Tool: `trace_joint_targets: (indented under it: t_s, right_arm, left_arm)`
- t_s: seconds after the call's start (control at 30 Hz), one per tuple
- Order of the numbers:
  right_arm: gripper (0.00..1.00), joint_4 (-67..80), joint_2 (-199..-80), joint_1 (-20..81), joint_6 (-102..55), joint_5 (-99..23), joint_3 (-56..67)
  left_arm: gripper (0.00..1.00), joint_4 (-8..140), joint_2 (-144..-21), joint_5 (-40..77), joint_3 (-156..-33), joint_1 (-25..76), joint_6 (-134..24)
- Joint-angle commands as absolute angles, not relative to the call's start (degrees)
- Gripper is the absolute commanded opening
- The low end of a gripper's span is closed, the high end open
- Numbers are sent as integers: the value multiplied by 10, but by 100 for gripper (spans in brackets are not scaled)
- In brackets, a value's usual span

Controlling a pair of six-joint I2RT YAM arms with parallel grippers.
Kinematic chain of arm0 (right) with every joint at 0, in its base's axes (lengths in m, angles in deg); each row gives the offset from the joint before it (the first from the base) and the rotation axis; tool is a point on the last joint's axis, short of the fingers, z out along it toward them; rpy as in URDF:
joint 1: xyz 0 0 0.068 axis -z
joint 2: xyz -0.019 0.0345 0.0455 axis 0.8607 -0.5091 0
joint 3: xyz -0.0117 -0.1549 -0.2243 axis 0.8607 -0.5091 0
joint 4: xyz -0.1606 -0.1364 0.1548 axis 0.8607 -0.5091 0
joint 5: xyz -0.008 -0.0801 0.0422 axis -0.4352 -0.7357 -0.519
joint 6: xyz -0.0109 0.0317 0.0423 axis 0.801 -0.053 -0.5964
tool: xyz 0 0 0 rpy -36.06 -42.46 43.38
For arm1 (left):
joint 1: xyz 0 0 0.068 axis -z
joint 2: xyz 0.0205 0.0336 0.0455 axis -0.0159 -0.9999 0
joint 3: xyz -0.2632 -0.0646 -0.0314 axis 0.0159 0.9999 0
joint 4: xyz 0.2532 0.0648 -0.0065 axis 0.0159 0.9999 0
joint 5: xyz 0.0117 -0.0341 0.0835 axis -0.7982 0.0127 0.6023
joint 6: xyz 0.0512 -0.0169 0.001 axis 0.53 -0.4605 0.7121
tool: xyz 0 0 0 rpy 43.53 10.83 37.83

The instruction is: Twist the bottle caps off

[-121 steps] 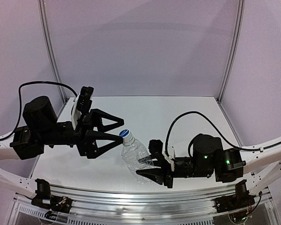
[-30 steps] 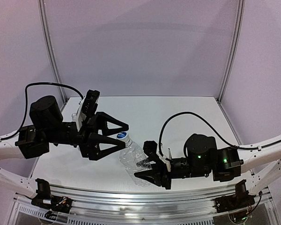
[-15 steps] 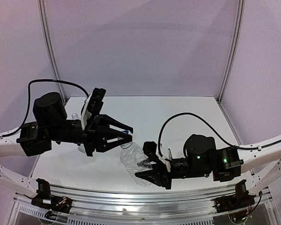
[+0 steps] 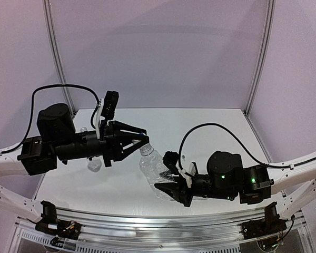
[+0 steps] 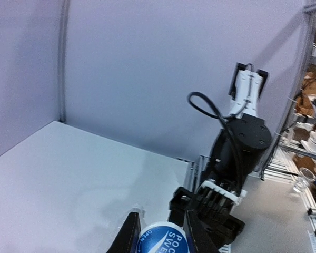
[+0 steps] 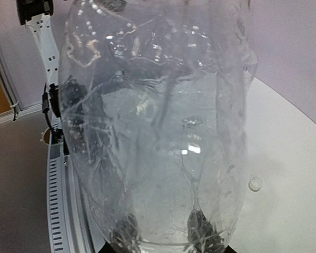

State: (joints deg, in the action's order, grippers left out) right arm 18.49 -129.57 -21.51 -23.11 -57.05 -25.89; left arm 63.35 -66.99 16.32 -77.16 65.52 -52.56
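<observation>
While the right hand (image 4: 165, 174) is clamped on the lower body of a clear, crinkled bottle (image 4: 154, 167), the bottle is held off the white table (image 4: 210, 121), tilted, with its neck pointing up and away from that hand. In the right wrist view the bottle fills nearly the whole picture, and the hand's two dark fingers (image 6: 200, 232) show through the plastic, pressed against opposite sides of the bottle near its base.

At the bottle's neck end sits the left hand (image 4: 142, 138), closed on the cap (image 5: 160, 240). The left wrist view shows the cap's round top, blue and white with part of some lettering, wedged between the two fingers (image 5: 130, 237), which touch it on either side. Whether the cap is threaded onto the bottle's neck or lifted just clear of it cannot be told.

A second bottle (image 4: 93, 164) lies on the table well to the left of the held bottle, partly hidden under the left arm. A loose cap (image 6: 255, 183), small, round and whitish, lies on the table beside the held bottle, apart from it.
</observation>
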Motion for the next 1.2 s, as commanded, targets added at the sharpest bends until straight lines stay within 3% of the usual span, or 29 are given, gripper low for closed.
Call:
trace_joint_targets:
  t_s: [0.0, 0.17, 0.33, 0.6, 0.87, 1.17]
  right_arm:
    - [36, 182, -1306, -212, -242, -679, -240]
    - [36, 154, -1325, -212, -260, -803, -221]
    - [36, 136, -1317, -212, -279, -862, -218]
    - [38, 129, -1293, -206, -285, -872, -229]
    - [38, 123, -1277, -205, -284, -873, -235]
    - [38, 120, -1265, -200, -285, -870, -240]
  left_arm:
    - [12, 677, -640, 356, -764, 658, -552]
    - [15, 727, -640, 485, -767, 632, -575]
    - [15, 733, -670, 455, -765, 568, -622]
    - [13, 696, -767, 509, -775, 548, -628]
    - [13, 672, -929, 459, -828, 517, -667]
    - [13, 714, -1104, 297, -925, 449, -734]
